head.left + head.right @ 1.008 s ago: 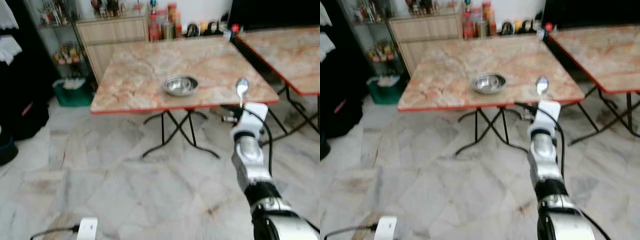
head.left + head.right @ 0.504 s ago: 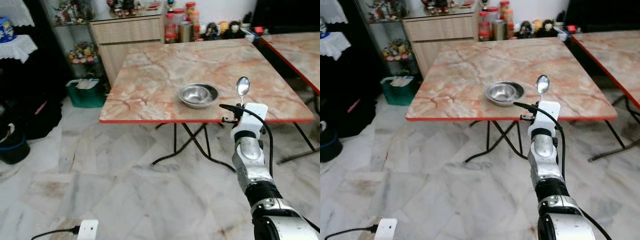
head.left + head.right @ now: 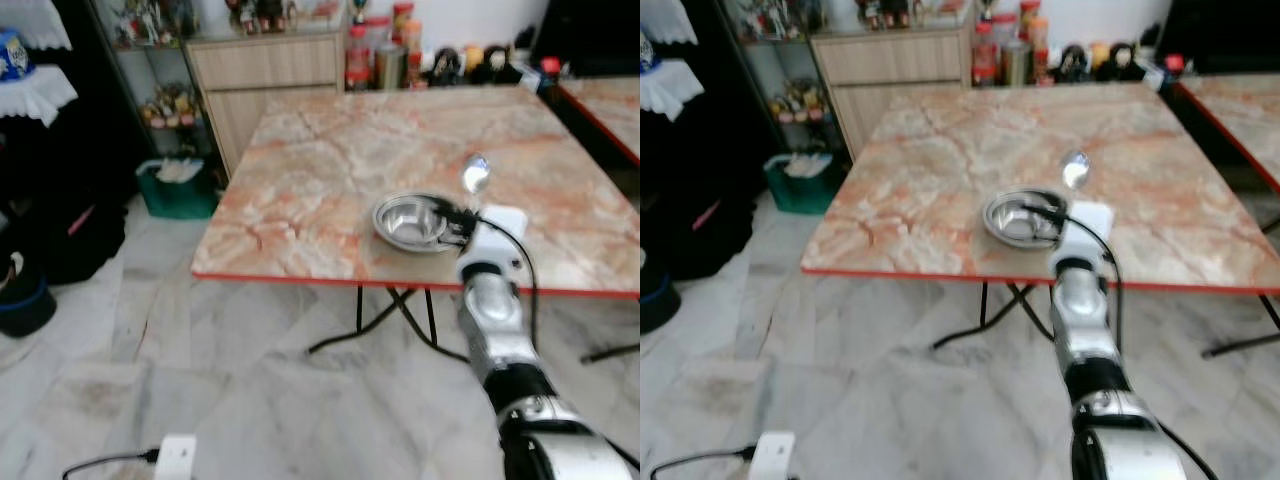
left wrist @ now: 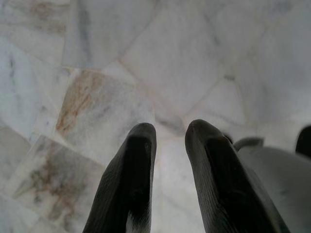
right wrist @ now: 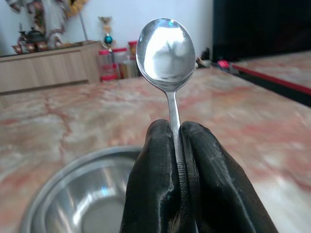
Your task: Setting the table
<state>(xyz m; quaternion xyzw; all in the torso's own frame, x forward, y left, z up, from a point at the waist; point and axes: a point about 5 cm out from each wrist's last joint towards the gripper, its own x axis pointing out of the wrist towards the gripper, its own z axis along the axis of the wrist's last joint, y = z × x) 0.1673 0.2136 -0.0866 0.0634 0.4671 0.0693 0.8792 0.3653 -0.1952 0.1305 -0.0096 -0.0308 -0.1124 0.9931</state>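
A marble table (image 3: 300,190) was seen with a steel bowl (image 3: 412,222) near its front edge, and a spoon (image 5: 166,48) was pinched upright by the right gripper (image 5: 177,141) at the bowl's 3 o'clock side, while the left gripper (image 4: 167,141) hung a little open.

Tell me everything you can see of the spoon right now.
The spoon is shiny metal, with an oval bowl that mirrors the room and a thin handle. It stands upright, bowl up, its handle pinched between the two black fingers of the right pincer, with the lower handle showing between them. Nothing else touches it. It is held above the marble table, just by the steel bowl.
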